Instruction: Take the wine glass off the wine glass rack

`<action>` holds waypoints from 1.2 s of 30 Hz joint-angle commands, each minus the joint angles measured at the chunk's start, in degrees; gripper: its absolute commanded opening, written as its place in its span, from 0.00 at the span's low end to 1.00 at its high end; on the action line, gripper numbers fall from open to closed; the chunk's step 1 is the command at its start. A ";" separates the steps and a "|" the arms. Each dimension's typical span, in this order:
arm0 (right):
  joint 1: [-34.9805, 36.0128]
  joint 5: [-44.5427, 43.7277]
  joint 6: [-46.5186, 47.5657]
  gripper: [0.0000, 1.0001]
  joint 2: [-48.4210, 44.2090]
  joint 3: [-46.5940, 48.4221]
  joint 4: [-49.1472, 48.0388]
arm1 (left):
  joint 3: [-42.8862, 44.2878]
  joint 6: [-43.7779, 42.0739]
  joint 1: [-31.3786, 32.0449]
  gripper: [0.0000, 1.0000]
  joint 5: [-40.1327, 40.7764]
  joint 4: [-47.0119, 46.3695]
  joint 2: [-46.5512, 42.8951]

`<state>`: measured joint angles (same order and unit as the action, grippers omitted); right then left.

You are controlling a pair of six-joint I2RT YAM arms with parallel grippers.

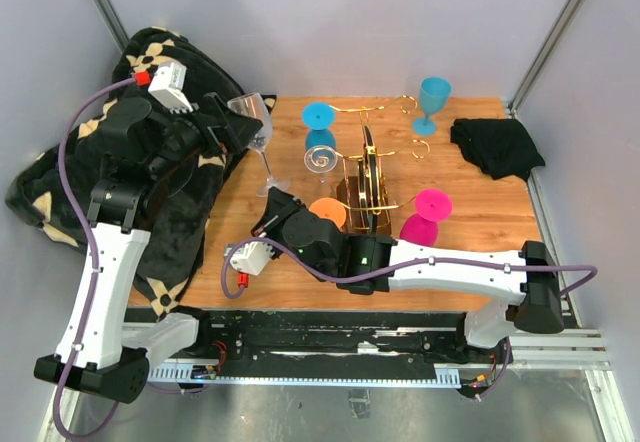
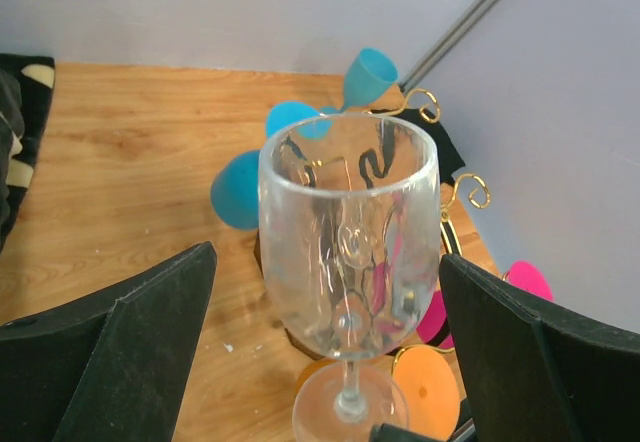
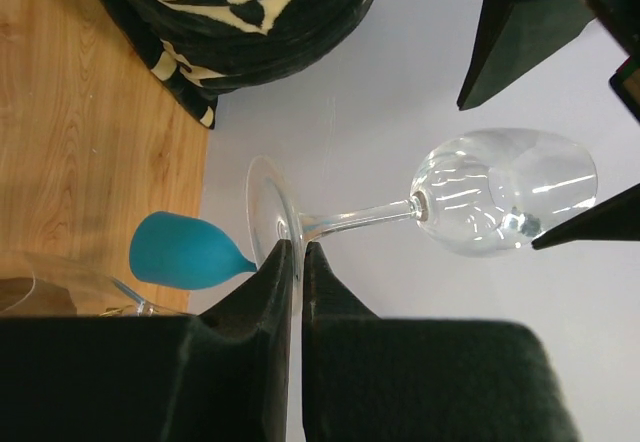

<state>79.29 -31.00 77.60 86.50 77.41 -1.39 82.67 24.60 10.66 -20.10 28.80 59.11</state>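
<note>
A clear wine glass point(image 1: 256, 122) is in the air left of the gold wine glass rack point(image 1: 366, 177), clear of its arms. My right gripper point(image 1: 272, 198) is shut on the rim of the glass's foot point(image 3: 268, 224), its fingertips point(image 3: 280, 262) pinching it in the right wrist view. My left gripper point(image 1: 238, 122) is open, with the bowl point(image 2: 348, 242) between its two fingers point(image 2: 150, 332). I cannot tell whether they touch the bowl. The rack stands on a dark brown base, partly hidden behind my right arm.
On or round the rack are a blue glass point(image 1: 318, 116), another clear glass point(image 1: 320, 156), an orange one point(image 1: 327, 212) and a pink one point(image 1: 430, 212). A teal glass point(image 1: 433, 102) stands at the back. A black cloth point(image 1: 497, 146) lies right. A patterned blanket point(image 1: 60, 187) lies left.
</note>
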 commanded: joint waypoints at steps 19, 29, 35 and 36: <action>2.40 -0.11 -0.16 0.01 0.25 1.37 -3.36 | -4.16 3.65 0.15 0.93 -1.51 -9.68 0.83; 2.41 -3.44 -1.97 0.18 0.74 1.39 -4.35 | -7.37 4.04 0.16 0.71 -1.60 -13.96 -1.11; 2.52 -8.51 -4.81 0.77 -0.07 2.18 -4.62 | -8.11 -0.03 0.16 0.75 2.42 -12.67 -0.78; 2.49 -8.84 -6.12 0.83 -0.86 2.12 -3.93 | -8.28 -1.20 0.16 0.75 3.22 -12.55 -0.76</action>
<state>81.01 -35.05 75.16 87.29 77.62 -3.22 74.50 27.46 10.63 -19.53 18.22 59.07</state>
